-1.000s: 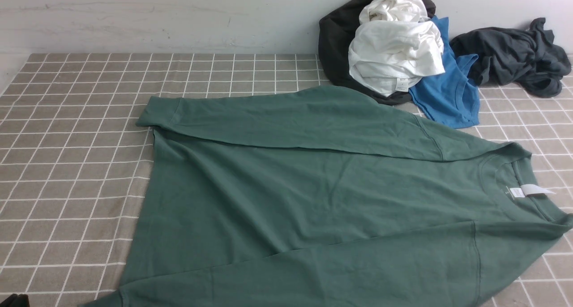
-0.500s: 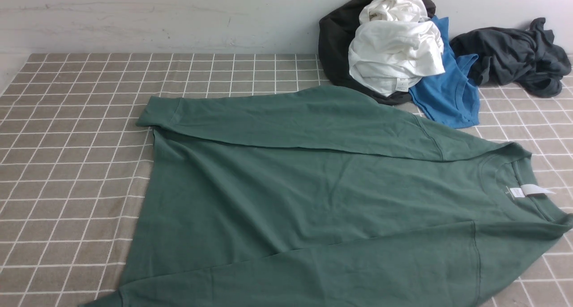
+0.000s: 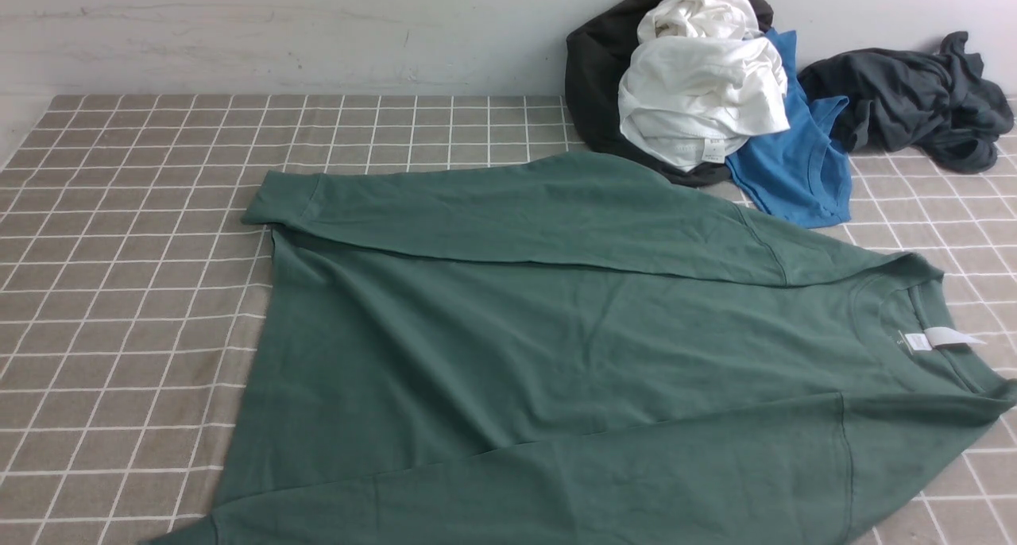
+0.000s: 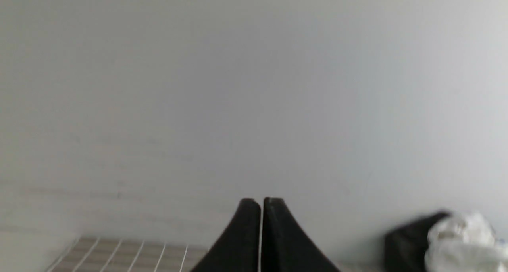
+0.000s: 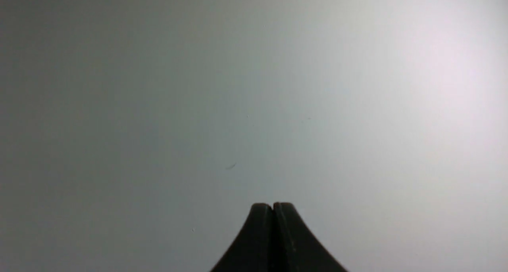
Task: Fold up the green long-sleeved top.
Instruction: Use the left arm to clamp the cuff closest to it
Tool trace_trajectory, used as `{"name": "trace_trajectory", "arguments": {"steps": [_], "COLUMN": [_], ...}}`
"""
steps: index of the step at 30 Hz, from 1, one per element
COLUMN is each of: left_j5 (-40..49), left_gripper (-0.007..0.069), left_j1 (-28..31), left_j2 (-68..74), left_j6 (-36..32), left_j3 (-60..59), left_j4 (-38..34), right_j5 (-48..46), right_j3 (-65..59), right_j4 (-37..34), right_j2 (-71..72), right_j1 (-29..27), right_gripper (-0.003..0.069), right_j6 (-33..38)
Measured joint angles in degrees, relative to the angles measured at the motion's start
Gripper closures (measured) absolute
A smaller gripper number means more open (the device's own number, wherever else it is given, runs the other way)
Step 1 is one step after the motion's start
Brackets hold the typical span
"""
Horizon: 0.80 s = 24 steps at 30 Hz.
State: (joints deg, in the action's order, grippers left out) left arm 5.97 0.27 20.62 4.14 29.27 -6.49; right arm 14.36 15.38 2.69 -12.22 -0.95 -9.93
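The green long-sleeved top lies flat on the checked cloth, its neck with the white label at the right. The far sleeve is folded across the body towards the left, and the near sleeve lies along the front edge. Neither gripper shows in the front view. My left gripper is shut and empty, raised and facing the wall. My right gripper is shut and empty, facing a bare wall.
A pile of clothes stands at the back right: a black garment, a white one and a bright blue T-shirt. A dark charcoal garment lies further right. The grey wall bounds the back.
A dark bit of the left arm at the bottom left corner has gone out of the front view. The top has not moved.
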Motion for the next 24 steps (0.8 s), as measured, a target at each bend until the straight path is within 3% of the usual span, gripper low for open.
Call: {"name": "trace_trajectory", "arguments": {"steps": [6,12,17,20,24], "left_j5": [19.67,36.83,39.65,39.21,38.71], "left_gripper": [0.0631,0.0621,0.0517,0.0364,0.0246], "left_j1": [0.00,0.00,0.00,0.00,0.00], "left_j2": [19.21,37.26,49.86,57.96,63.89], "left_j6": [-2.88,-3.39,-3.39,-3.28,-3.15], "left_j3": [6.80,6.80,6.86,7.20,7.26], "left_j4": [0.16,0.48,1.16,1.11,0.83], "right_j5": [-28.14,-52.78,-55.22,-50.50,-45.99], "right_j3": [14.51,16.42,16.42,16.42,16.42], "right_j4": [2.93,-2.69,-9.19,-14.49,-17.57], "right_j2": [-16.87,-31.49,-39.43,-43.35,-46.05], "right_j1": [0.00,0.74,5.53,9.94,13.00], "right_gripper": [0.0671,0.0671,0.0670,0.0670,0.0669], "right_j6": [0.00,5.01,17.03,25.92,30.97]}}
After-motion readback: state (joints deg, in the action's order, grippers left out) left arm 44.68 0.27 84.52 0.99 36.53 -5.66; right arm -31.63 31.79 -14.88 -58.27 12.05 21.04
